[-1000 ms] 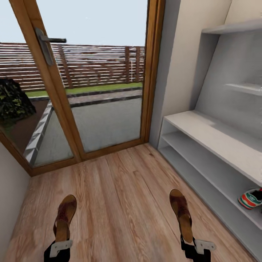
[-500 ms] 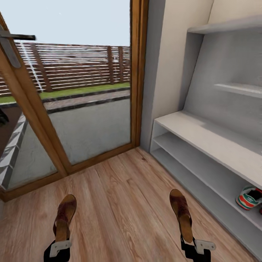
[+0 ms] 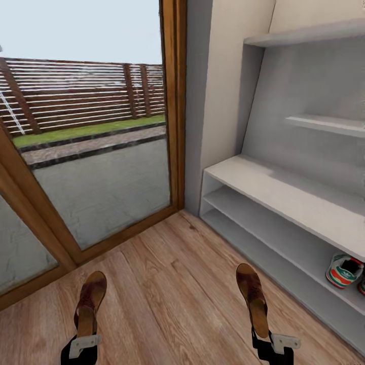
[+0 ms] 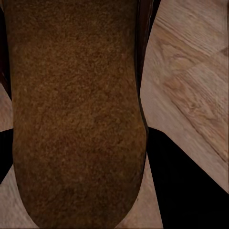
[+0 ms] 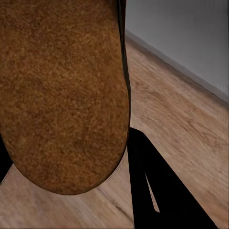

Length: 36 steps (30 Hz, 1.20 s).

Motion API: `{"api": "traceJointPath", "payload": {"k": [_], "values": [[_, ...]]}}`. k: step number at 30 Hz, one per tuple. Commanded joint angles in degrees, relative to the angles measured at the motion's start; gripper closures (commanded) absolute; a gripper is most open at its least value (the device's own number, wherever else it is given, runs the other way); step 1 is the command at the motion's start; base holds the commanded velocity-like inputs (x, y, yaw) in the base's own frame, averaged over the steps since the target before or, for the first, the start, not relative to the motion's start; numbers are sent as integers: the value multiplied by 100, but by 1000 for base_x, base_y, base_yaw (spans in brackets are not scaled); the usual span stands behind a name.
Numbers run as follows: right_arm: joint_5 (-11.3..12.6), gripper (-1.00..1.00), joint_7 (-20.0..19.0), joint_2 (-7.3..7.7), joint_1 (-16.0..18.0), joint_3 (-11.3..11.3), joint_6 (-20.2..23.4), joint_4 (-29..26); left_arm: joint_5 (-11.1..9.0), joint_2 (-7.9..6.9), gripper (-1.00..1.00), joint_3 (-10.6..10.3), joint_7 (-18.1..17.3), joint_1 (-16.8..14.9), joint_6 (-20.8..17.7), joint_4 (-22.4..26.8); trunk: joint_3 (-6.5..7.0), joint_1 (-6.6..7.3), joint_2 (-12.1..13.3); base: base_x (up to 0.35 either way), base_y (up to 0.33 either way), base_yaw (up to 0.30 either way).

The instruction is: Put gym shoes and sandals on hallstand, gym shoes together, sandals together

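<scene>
Each arm carries one brown sandal above the wood-plank corridor floor (image 3: 167, 294). My left gripper (image 3: 83, 343) is shut on the heel of the left sandal (image 3: 90, 303), whose brown sole (image 4: 76, 114) spans the left wrist view. My right gripper (image 3: 271, 340) is shut on the heel of the right sandal (image 3: 253, 299), its sole (image 5: 62, 95) close before the right wrist camera. The white-grey hallstand (image 3: 284, 195) runs along the right wall. One white gym shoe (image 3: 343, 270) with green stripes stands on its lower shelf, and a second one (image 3: 362, 286) is cut off by the frame edge.
A wood-framed glass door (image 3: 175, 101) closes the corridor ahead, with a paved yard and slatted fence behind it. Floating white shelves (image 3: 324, 124) hang above the bench. Bare floor lies between the two sandals and the rack.
The whole view has swung to the right: door and handle slid left, the handle out of frame, and the rack came nearer the centre. Both sandals stay held in the same place relative to me.
</scene>
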State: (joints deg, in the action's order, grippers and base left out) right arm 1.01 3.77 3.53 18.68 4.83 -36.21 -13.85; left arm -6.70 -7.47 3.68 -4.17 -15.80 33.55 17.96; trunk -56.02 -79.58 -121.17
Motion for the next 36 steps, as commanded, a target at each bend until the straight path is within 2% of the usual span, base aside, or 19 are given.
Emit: {"api": "traceJointPath", "payload": {"k": [1, 8, 25, 36], "values": [[31, 100, -13, -1, 5, 9, -18, 5, -42, 0, 100, 11, -40, -2, 10, -3, -4, -2, -2, 238, 261, -265], [31, 100, -9, -1, 5, 9, -18, 5, -33, 0, 100, 10, -40, -2, 9, -3, -4, -2, -2, 166, 170, -265], [30, 100, -9, -1, 5, 9, -18, 5, -66, 0, 100, 15, -93, -2, 11, 1, -4, -2, -2, 9, 16, -265], [29, 100, -11, -1, 5, 9, -18, 5, -62, 0, 100, 11, -92, -2, 11, 3, -4, -2, -2, 0, 268, -265]]}}
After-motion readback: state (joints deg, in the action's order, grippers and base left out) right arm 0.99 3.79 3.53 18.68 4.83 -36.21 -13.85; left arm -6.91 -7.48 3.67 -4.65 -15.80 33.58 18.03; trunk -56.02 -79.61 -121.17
